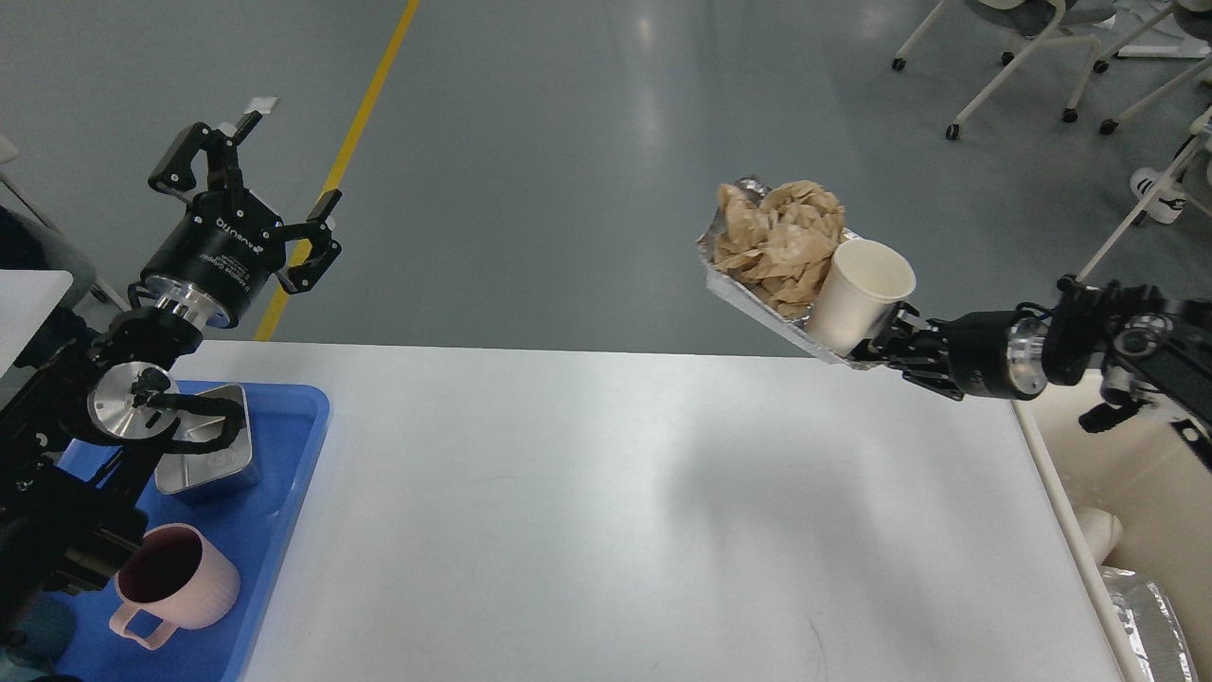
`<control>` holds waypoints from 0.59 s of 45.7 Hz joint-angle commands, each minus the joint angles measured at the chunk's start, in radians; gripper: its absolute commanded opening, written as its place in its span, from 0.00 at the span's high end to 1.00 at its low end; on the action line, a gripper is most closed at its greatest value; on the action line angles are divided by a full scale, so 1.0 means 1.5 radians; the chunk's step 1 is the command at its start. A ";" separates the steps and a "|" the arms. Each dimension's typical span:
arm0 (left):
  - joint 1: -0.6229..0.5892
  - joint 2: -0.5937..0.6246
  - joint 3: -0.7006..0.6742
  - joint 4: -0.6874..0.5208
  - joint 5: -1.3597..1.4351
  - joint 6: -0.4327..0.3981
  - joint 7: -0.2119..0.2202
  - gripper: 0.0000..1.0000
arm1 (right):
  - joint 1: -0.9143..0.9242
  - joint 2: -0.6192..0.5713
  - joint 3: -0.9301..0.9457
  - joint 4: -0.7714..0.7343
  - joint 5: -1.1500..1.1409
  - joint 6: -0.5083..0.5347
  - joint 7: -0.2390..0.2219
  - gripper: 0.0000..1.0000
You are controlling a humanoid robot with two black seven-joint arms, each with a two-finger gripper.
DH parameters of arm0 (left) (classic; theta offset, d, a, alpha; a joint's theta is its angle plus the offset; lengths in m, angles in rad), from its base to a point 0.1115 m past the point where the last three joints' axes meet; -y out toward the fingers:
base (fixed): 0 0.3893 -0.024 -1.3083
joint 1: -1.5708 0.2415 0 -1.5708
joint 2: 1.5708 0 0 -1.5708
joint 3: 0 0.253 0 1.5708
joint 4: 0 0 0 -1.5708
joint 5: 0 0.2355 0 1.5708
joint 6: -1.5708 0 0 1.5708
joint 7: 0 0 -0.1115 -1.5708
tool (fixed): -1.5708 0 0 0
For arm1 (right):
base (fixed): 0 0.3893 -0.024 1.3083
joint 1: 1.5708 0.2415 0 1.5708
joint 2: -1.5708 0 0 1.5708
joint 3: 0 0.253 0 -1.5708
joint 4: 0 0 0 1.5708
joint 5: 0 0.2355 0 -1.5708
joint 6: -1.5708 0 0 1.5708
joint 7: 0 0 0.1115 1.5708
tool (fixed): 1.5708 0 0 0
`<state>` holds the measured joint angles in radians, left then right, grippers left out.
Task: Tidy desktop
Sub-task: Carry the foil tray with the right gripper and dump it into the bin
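The white desktop (pixel 615 511) fills the lower middle of the head view. My right gripper (pixel 876 349) is shut on the near edge of a foil tray (pixel 757 301) and holds it tilted in the air above the desktop's far right corner. The tray carries crumpled brown paper (pixel 781 242) and a white paper cup (pixel 857 294). My left gripper (pixel 284 180) is open and empty, raised above the desktop's far left corner.
A blue plastic tray (pixel 284 493) at the left holds a metal tin (pixel 213 445) and a pink mug (pixel 175 583). A cream bin (pixel 1136 493) stands beside the desktop's right edge. Chairs (pixel 1023 57) stand on the floor at the far right.
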<state>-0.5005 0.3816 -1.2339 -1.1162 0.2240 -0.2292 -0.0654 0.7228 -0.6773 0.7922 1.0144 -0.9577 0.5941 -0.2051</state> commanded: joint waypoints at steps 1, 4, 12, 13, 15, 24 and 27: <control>0.051 -0.053 -0.080 0.005 -0.026 0.001 0.001 0.03 | -0.087 -0.079 0.047 0.003 0.049 -0.040 0.001 1.00; 0.067 -0.077 -0.111 0.014 -0.029 0.000 0.002 0.03 | -0.133 -0.112 0.053 0.003 0.090 -0.050 0.006 1.00; 0.079 -0.147 -0.189 0.025 -0.056 0.004 0.002 0.03 | -0.228 -0.178 0.062 -0.017 0.186 -0.060 0.025 1.00; 0.081 -0.151 -0.197 0.027 -0.060 0.004 0.002 0.03 | -0.236 -0.184 0.062 -0.023 0.198 -0.063 0.025 1.00; 0.085 -0.159 -0.211 0.034 -0.067 0.004 0.001 0.03 | -0.255 -0.192 0.062 -0.039 0.219 -0.073 0.025 1.00; 0.093 -0.164 -0.216 0.063 -0.071 -0.002 0.002 0.03 | -0.288 -0.185 0.061 -0.160 0.265 -0.155 0.023 0.17; 0.095 -0.163 -0.213 0.064 -0.071 -0.003 0.002 0.03 | -0.287 -0.176 0.060 -0.186 0.265 -0.198 0.020 0.00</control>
<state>-0.3626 0.1356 -1.5601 -1.0306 0.1185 -0.2274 -0.0635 0.2969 -0.9600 0.8849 0.8177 -0.5710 0.4005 -0.1691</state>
